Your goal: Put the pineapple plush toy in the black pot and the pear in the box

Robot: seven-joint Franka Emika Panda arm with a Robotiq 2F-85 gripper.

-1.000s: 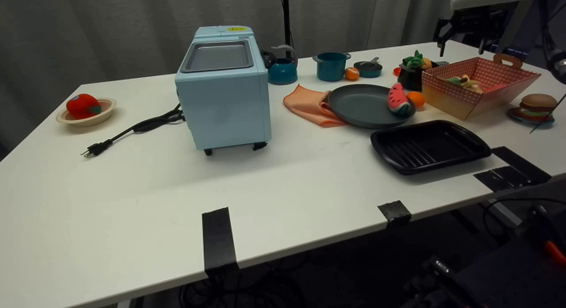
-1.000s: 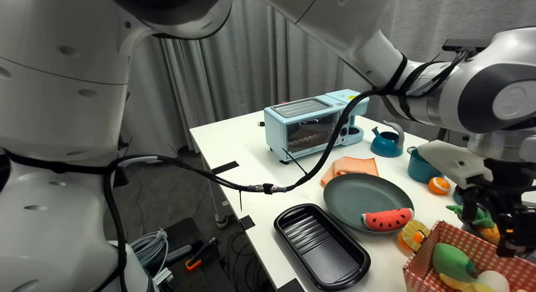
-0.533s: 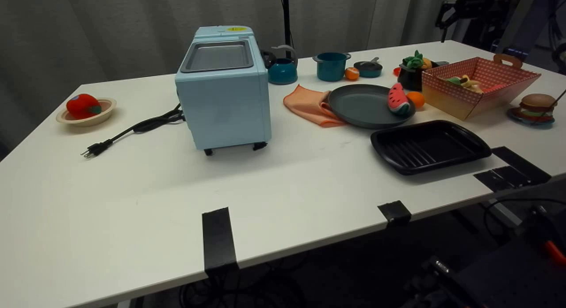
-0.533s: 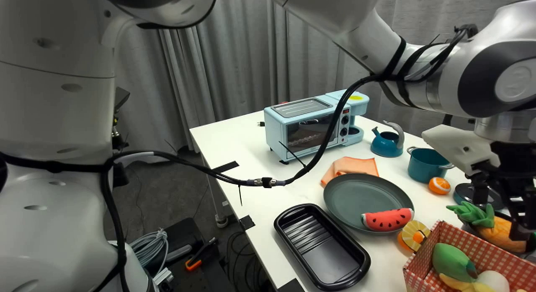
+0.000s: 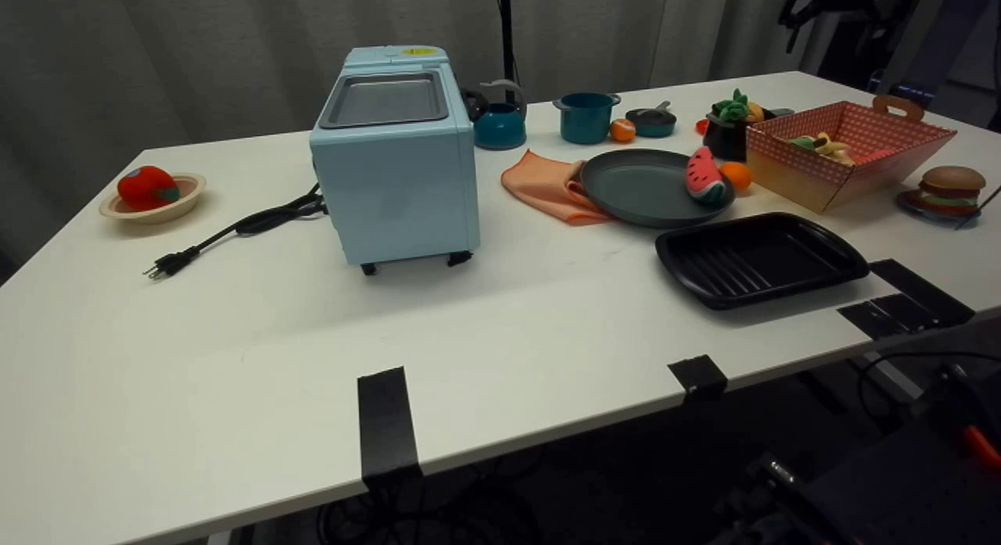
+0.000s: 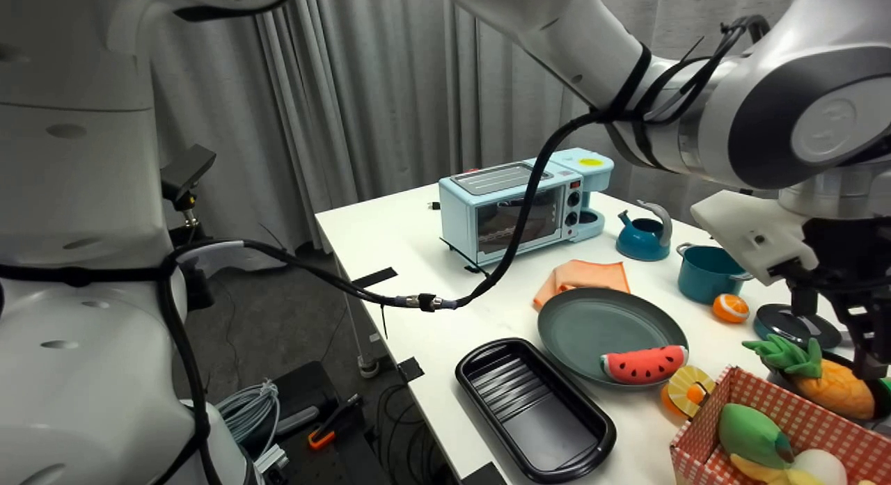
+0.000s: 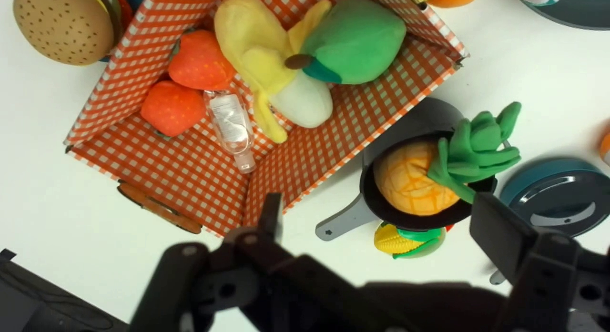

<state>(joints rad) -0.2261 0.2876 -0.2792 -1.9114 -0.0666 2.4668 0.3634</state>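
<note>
The orange pineapple plush toy with its green tuft sits inside the black pot, its leaves hanging over the rim. Both also show in an exterior view, the plush toy partly behind the gripper, and the pot in an exterior view too. The green pear lies in the red checkered box, against a yellow banana; the pear shows there in an exterior view. My gripper is open and empty, above the table near the pot and box; it also shows in an exterior view.
Two red strawberries and a clear bottle lie in the box. A burger, a black grill pan, a grey plate with a watermelon slice, a teal pan and corn stand around.
My open gripper has risen, away from the pot and box. The pineapple plush toy, the pot, the pear and the box have not moved.
</note>
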